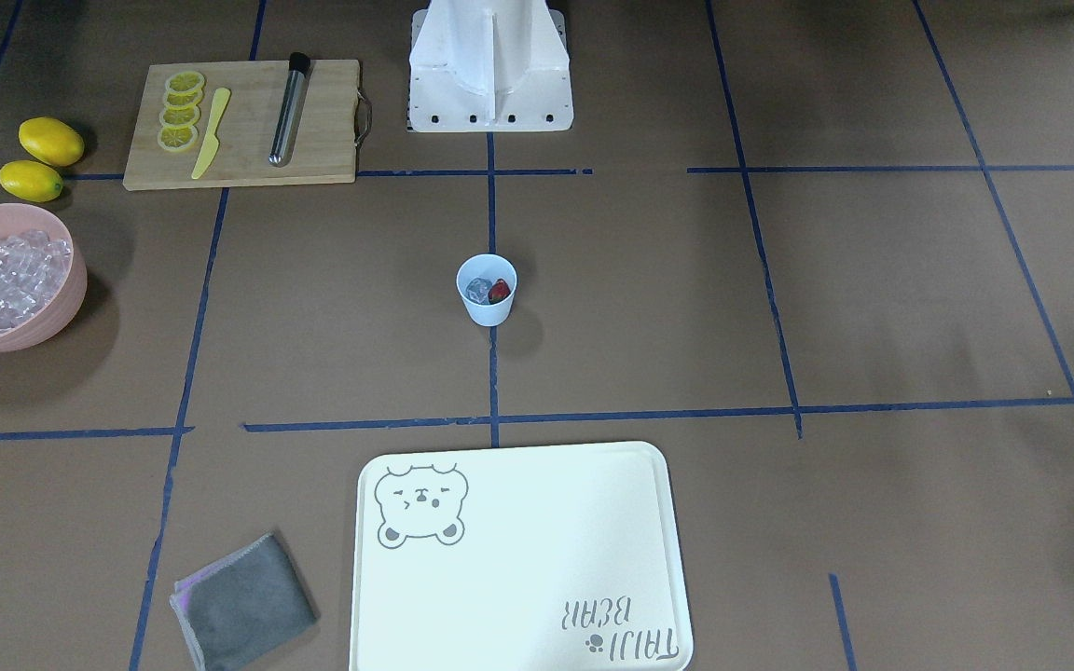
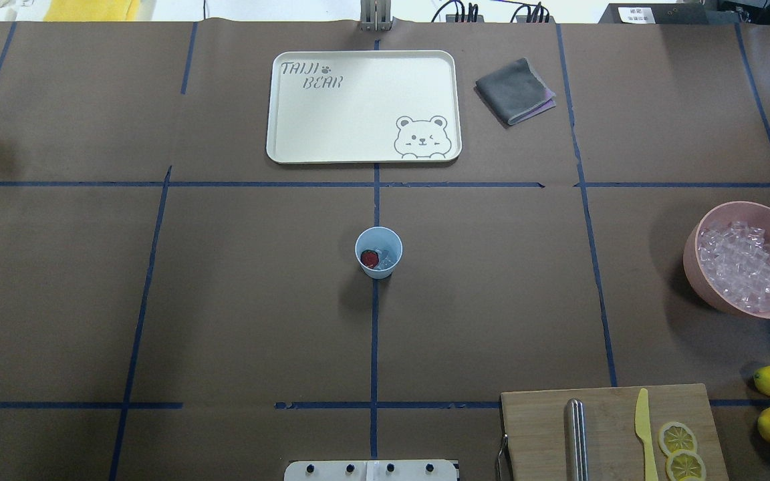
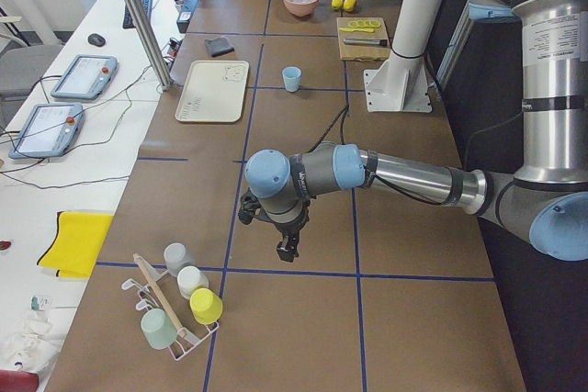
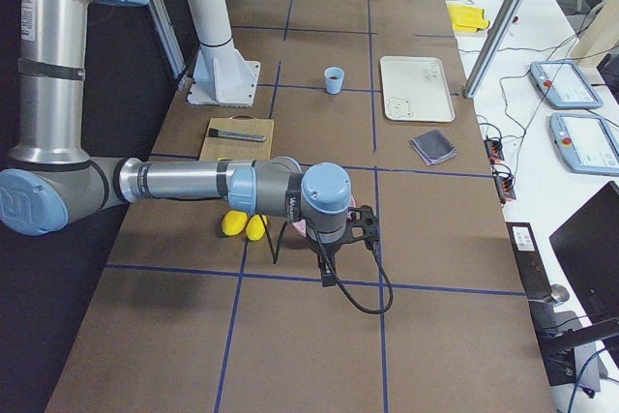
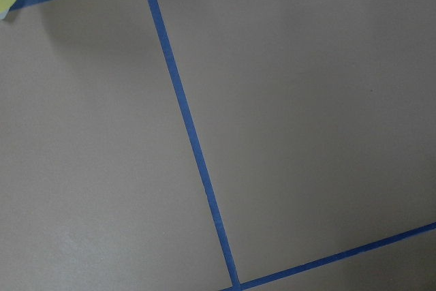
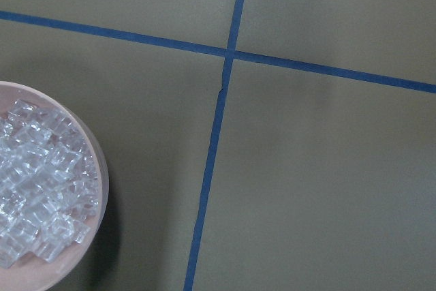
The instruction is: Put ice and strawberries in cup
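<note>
Pale-blue cup [image 2: 379,238] stands upright at centre of the surface [image 2: 258,287], holding a dark-red strawberry [image 2: 369,258] and what looks like clear ice [image 2: 387,258]. Both arms hang well apart from it. Left claw [image 3: 288,250], right claw [image 4: 329,273]: both wide open. Risk: an arm reaching in clips the light cup & spills it.

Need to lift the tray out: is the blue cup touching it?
Apart. The overhead view shows the cup standing well clear of the tray, with bare brown table and a blue tape line between them.
</note>
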`<state>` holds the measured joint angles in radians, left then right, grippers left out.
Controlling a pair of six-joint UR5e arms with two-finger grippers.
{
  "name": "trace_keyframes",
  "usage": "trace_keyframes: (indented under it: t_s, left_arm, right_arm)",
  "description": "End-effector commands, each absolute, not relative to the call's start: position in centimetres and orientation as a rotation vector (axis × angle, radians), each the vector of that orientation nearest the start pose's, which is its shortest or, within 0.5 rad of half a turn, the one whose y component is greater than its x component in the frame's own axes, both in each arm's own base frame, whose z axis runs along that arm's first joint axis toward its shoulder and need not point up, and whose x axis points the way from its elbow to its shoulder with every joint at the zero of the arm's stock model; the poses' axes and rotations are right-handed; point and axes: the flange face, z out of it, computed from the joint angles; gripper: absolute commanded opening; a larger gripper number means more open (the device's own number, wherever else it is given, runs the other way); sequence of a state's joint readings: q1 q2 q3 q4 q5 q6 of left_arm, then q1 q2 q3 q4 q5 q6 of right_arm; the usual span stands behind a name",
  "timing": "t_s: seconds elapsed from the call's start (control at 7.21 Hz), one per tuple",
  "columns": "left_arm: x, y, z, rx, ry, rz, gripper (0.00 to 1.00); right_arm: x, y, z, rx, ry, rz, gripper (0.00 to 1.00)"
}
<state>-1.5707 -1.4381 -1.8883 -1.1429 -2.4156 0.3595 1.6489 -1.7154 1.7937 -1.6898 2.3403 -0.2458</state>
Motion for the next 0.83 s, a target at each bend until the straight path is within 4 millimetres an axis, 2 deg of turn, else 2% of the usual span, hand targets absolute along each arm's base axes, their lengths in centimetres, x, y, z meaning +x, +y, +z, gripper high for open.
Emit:
trace_keyframes:
  t_s: [0.0, 0.28, 0.69]
  left_arm:
    - [-6.01, -40.73, 58.56, -0.078, 0.861, 0.173, 1.00]
    - [-5.92, -40.96, 58.24, -0.070, 0.865, 0.178, 1.00]
    - [-5.99, -40.83, 59.13, -0.039, 0.861, 0.194, 1.00]
  right_arm:
    - [9.73, -41.75, 62.81, 0.086, -0.744, -0.151, 1.00]
    - [9.69, -42.06, 62.95, 0.081, -0.743, -0.149, 1.00]
    - [9.61, -42.22, 63.00, 0.076, -0.748, -0.137, 1.00]
